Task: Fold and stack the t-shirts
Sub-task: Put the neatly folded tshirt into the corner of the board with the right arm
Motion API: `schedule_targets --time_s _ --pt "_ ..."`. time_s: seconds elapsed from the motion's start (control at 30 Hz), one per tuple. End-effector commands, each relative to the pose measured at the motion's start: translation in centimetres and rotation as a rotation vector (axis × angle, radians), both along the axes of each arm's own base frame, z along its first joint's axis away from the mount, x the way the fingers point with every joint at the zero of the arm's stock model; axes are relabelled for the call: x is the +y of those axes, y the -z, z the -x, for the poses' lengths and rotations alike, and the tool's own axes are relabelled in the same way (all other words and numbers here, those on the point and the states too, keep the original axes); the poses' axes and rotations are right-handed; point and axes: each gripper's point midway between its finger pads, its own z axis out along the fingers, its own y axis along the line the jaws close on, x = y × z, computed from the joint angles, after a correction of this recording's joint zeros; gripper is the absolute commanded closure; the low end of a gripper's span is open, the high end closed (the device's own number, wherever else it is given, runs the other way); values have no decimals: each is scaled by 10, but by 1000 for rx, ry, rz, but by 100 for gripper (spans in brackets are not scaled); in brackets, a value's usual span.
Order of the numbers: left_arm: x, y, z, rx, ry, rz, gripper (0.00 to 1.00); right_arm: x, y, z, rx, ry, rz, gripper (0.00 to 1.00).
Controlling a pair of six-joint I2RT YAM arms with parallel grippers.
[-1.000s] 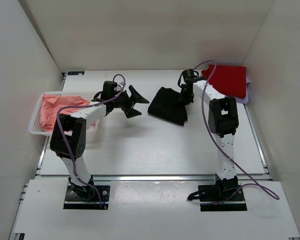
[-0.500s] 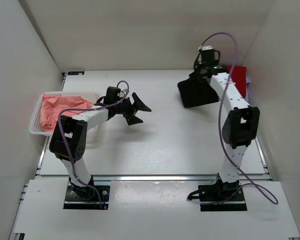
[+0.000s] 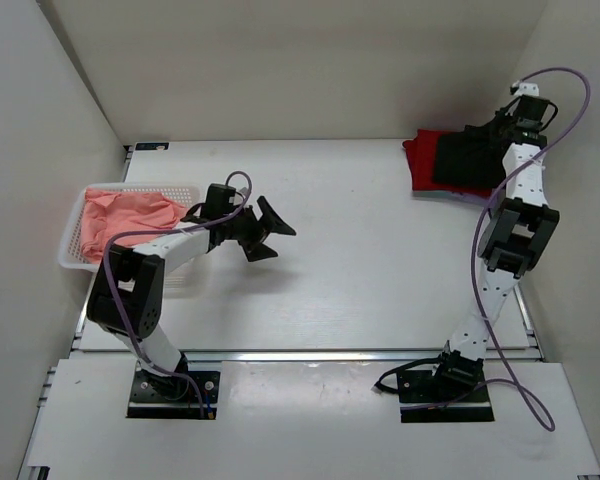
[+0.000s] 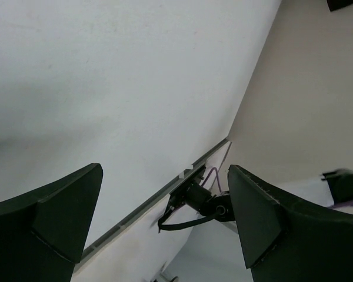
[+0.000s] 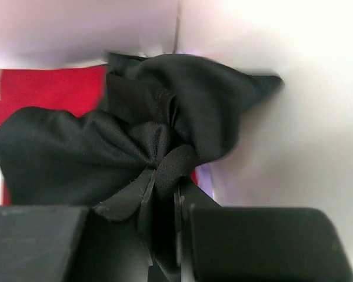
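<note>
- Over at the far right corner of the table [image 3: 380, 280], the right end effector [image 3: 502, 130] is reaching out with its arm stretched long beside the side wall [image 3: 580, 230].
- Its fingers are clenched on a bunched fold of the black shirt [image 3: 468, 158]. The wrist view shows the cloth pinched between the two dark fingers [image 5: 253, 247], gathered into creases just above the right end effector [image 5: 165, 200].
- From above, the black shirt covers the right part of the red shirt [image 3: 423, 165], whose left side and near edge show. I cannot tell whether the black cloth rests on it or hangs just above.
- In the wrist view the red shirt [image 5: 53, 88] shows behind and left of the black shirt [image 5: 76, 153].
- A purple cable [image 3: 572, 95] loops above the right wrist.
- The left end effector [image 3: 282, 242] hovers over the bare middle-left of the table, well apart from the shirts at the corner.
- Its fingers are spread wide and grasp nothing. The left wrist view shows the left end effector [image 4: 165, 200] with no cloth between its dark fingers [image 4: 59, 217].
- Pink shirts [image 3: 125, 215] lie crumpled in the white basket [image 3: 68, 262] at the table's left edge, just behind the left arm.
</note>
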Motion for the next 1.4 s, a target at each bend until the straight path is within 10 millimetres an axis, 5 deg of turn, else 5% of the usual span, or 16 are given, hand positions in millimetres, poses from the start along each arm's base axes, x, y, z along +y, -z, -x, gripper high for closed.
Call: schedule_targets --time_s 0.0,0.3,0.43,0.6,0.77,0.83,0.9,0.93,0.97,1.0,1.03,1.07,1.13,1.2,1.37 --pt "7 -10 10 -50 -1 -40 1 8 -12 -33 -110 -90 -54 100" --pt "9 -13 23 -54 -26 -45 2 39 -32 -50 -153 -133 -25 100" --pt "10 -10 27 -48 -16 -62 1 17 -28 -50 -144 -22 30 97" --pt "15 -13 33 -52 -15 -78 1 -4 -38 -51 -174 131 94 33" --pt "30 -20 32 -59 -24 -120 1 6 -103 -38 -261 188 143 30" --pt "33 -34 30 -101 1 -138 2 19 -131 -17 -272 195 141 31" --pt "41 -38 30 -122 31 -176 1 40 -136 2 -246 175 128 31" --pt "42 -40 32 -122 42 -180 1 48 -166 22 -290 180 130 31" --pt "44 -43 36 -122 59 -174 1 63 -140 31 -226 152 122 31" --pt "45 -46 36 -115 71 -165 1 72 -140 53 -226 156 107 30" --pt "44 -47 42 -101 93 -167 1 85 -162 75 -274 153 77 30" --pt "42 -51 48 -97 123 -171 1 99 -117 88 -198 150 12 30" --pt "42 -60 53 -121 158 -191 2 119 -125 131 -238 141 -41 30" --pt "43 -76 55 -168 173 -197 1 140 -95 153 -167 105 -57 30" --pt "62 -91 44 -232 115 -175 2 179 -101 182 -159 -49 75 25"
